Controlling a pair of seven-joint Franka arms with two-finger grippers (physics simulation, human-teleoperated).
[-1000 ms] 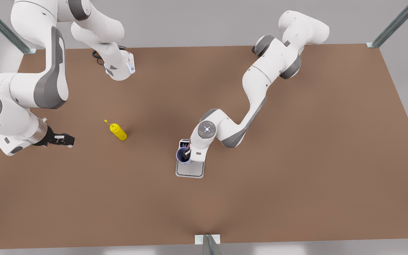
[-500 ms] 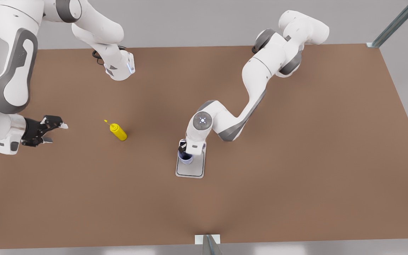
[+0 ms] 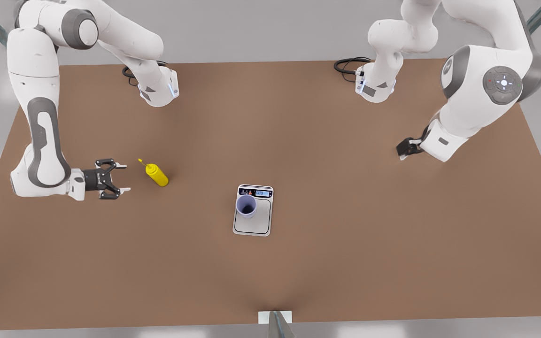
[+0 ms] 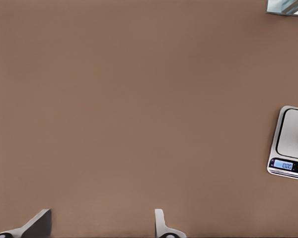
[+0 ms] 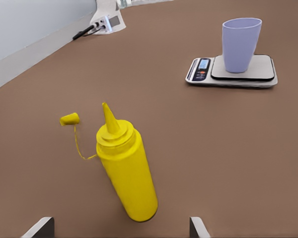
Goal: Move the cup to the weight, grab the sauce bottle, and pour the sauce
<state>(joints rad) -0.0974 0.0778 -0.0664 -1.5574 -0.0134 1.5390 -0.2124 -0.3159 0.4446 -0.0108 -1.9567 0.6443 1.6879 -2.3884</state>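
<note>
The lavender cup point(image 3: 246, 205) stands upright on the silver-grey scale point(image 3: 258, 224) at mid-table, and nothing grips it. In the right wrist view the cup point(image 5: 241, 43) and scale point(image 5: 266, 79) lie beyond the yellow sauce bottle point(image 5: 126, 173). The bottle point(image 3: 157, 174) stands on the table, its small cap point(image 5: 69, 119) hanging loose on a tether. My right gripper point(image 3: 121, 177) is open, low, just to the front view's left of the bottle, apart from it. My left gripper point(image 3: 404, 149) hangs open far off at the front view's right; its wrist view catches the scale point(image 4: 288, 144) at the edge.
Both arm bases point(image 3: 158, 91) point(image 3: 376, 87) stand at the table's far edge with black cables beside them. Metal frame posts rise at the far corners, and a bracket point(image 3: 275, 317) sits at the near edge.
The left gripper let go of the cup on the scale and pulled back far to the front view's right. The right gripper swung in low toward the bottle.
</note>
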